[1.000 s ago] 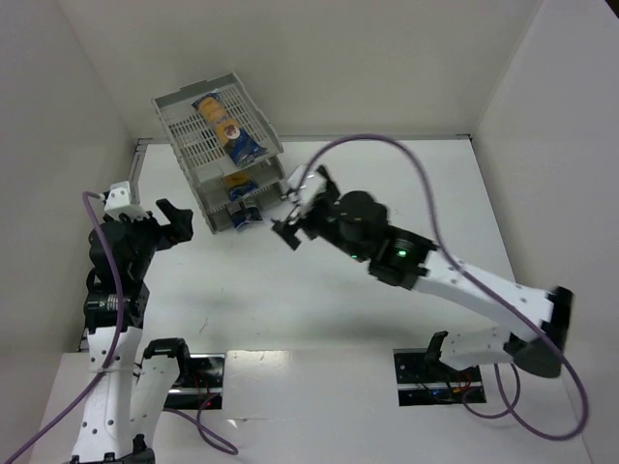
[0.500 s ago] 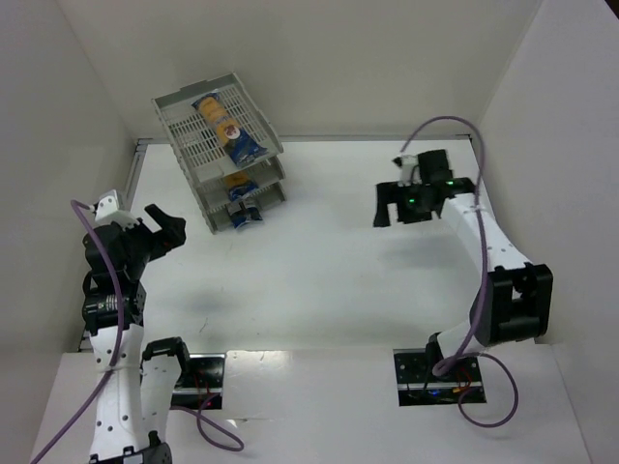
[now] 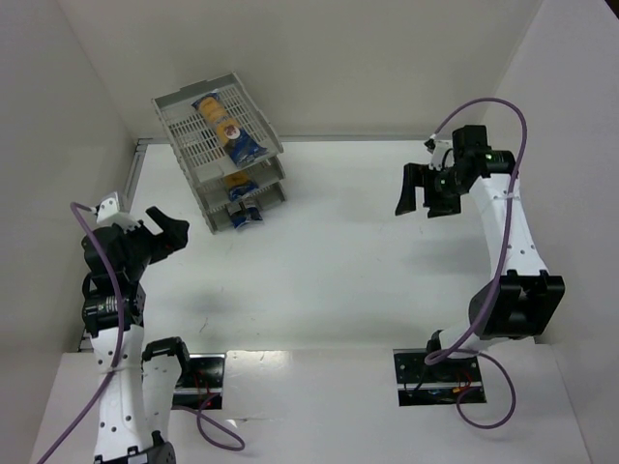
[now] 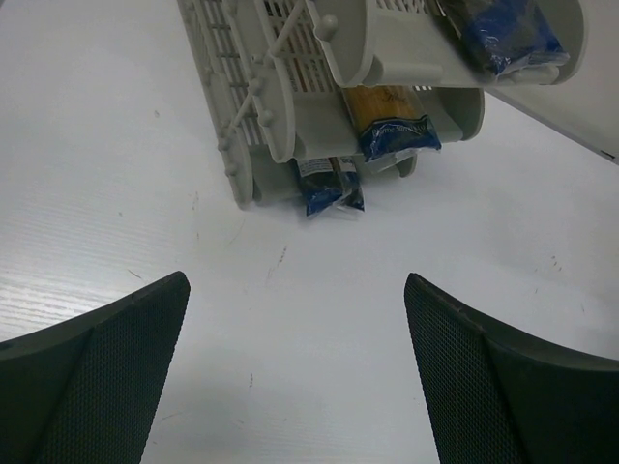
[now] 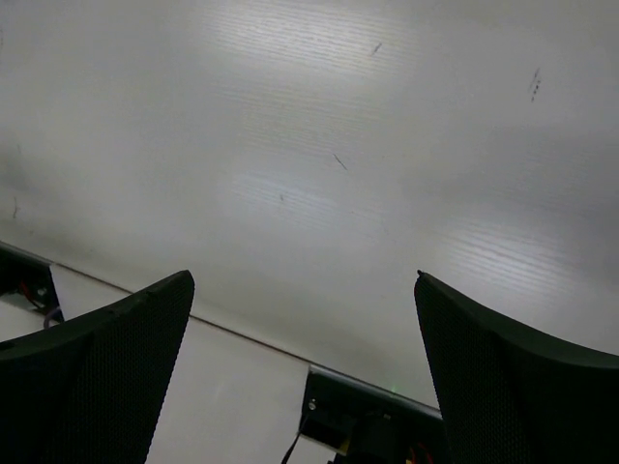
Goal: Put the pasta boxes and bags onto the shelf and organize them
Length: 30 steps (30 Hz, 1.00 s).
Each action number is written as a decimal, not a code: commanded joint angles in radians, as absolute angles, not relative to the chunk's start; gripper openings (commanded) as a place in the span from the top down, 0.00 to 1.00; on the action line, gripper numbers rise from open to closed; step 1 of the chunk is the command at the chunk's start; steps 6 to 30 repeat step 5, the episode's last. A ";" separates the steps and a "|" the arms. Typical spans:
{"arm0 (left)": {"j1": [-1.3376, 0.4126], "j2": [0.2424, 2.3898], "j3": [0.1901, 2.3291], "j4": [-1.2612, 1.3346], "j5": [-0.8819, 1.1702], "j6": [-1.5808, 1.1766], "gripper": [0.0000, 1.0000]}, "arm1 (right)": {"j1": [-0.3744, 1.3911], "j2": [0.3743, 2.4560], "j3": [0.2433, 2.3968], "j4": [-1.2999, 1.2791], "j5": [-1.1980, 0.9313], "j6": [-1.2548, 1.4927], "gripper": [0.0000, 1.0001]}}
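From above you see one pasta packet [image 3: 224,126] on the shelf's [image 3: 179,126] top tray. Your left wrist camera shows a second packet [image 4: 392,121] and a third packet [image 4: 327,186] in the lower trays. Your left claw [image 3: 169,220] and right claw [image 3: 419,205] are wide open, holding nothing.

shelf [image 3: 182,128]: grey 3-tier, far-left | blue/yellow pkts, 1 per tier: top pkt [image 3: 224,126], mid pkt [image 3: 235,181], btm pkt [image 3: 246,216]

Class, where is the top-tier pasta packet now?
In the top view, the packet lies diagonally on the rack's top tier, far left of the table, directly above the middle-tier packet.
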State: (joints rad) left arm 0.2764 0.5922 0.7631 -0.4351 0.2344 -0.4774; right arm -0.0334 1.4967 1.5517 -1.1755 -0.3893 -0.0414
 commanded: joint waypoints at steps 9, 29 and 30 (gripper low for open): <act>0.293 0.589 0.767 -0.430 0.258 -0.491 0.01 | -0.040 1.503 1.514 -1.227 -0.337 -0.023 0.00; 0.293 0.589 0.767 -0.430 0.258 -0.491 0.01 | -0.040 1.503 1.514 -1.227 -0.337 -0.023 0.00; 0.293 0.589 0.767 -0.430 0.258 -0.491 0.01 | -0.040 1.503 1.514 -1.227 -0.337 -0.023 0.00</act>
